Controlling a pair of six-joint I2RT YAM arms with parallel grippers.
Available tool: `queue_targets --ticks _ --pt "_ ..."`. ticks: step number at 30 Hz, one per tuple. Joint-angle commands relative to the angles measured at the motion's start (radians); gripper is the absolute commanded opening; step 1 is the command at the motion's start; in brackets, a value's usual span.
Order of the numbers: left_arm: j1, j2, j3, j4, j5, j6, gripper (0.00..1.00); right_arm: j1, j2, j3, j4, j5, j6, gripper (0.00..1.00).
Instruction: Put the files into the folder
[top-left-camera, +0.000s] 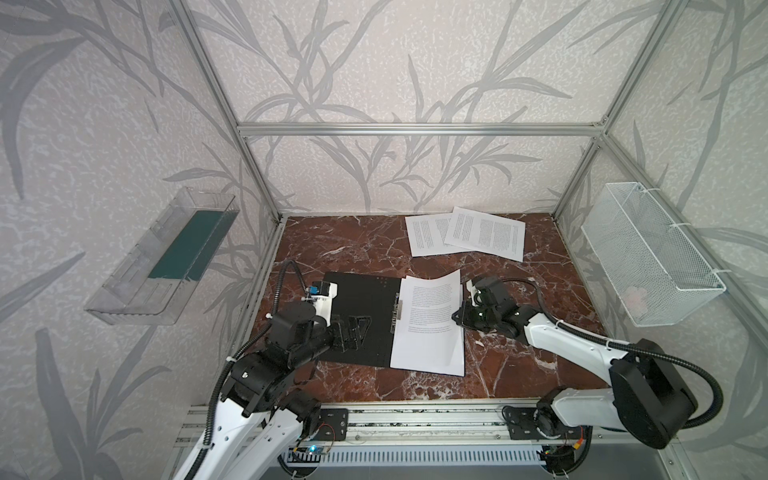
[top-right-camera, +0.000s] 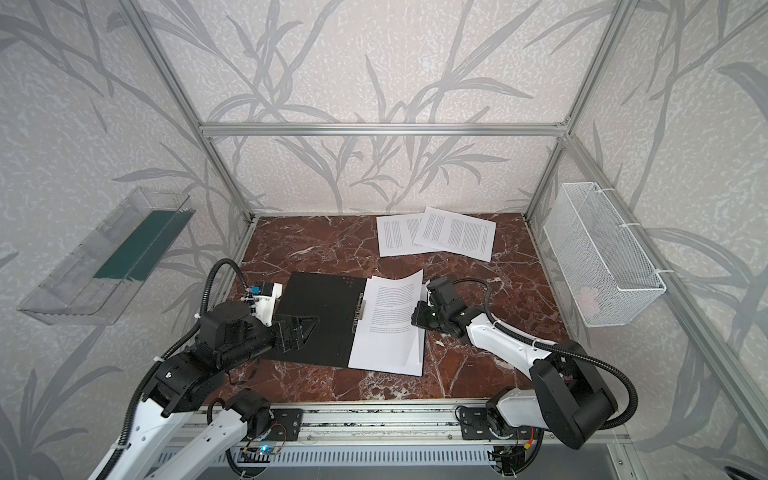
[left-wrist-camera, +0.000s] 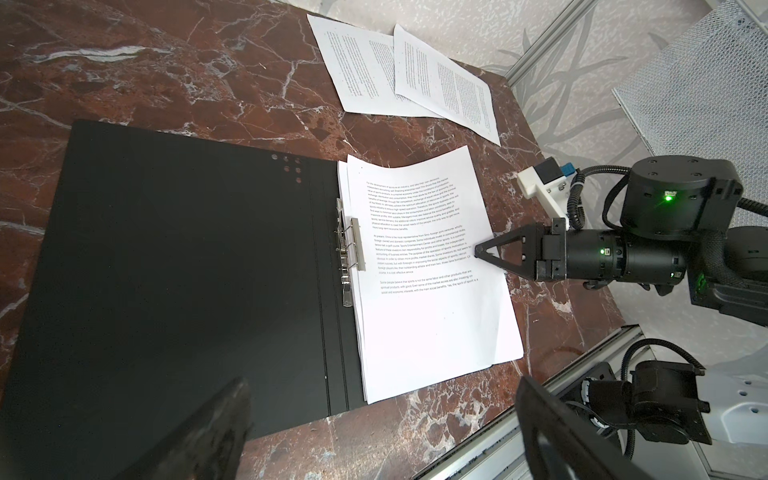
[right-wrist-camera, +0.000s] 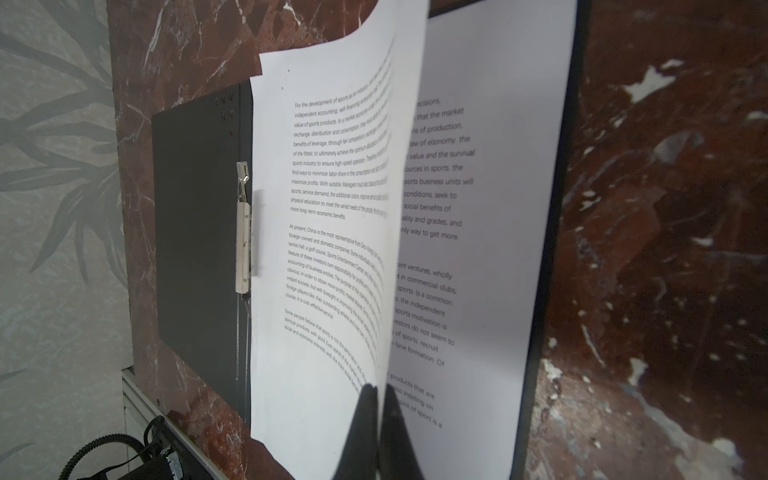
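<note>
Pinching the top sheet (left-wrist-camera: 415, 216) above the open folder (left-wrist-camera: 187, 257), right gripper (left-wrist-camera: 477, 251) is clamped; left gripper (top-left-camera: 353, 331) hovers, jaws wide.

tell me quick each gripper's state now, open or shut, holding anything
Left gripper: open, empty, over the flat black open folder.
Right gripper: shut on the top white printed paper sheet, its edge raised.

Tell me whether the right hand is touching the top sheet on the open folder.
Touching. The right wrist view shows the right hand pinched shut on the curled-up edge of the top sheet.
</note>
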Motion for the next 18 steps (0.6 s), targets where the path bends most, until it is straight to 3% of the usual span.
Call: queue_targets --ticks 1,18 --pt "0.003 -0.01 -0.009 -0.014 0.002 0.019 0.99 0.013 -0.025 -0.011 0.015 0.015 0.015 0.0" --pt "0.002 -0.012 -0.009 -0.013 0.004 0.019 0.99 0.041 -0.006 -0.014 0.026 0.026 0.027 0.0"
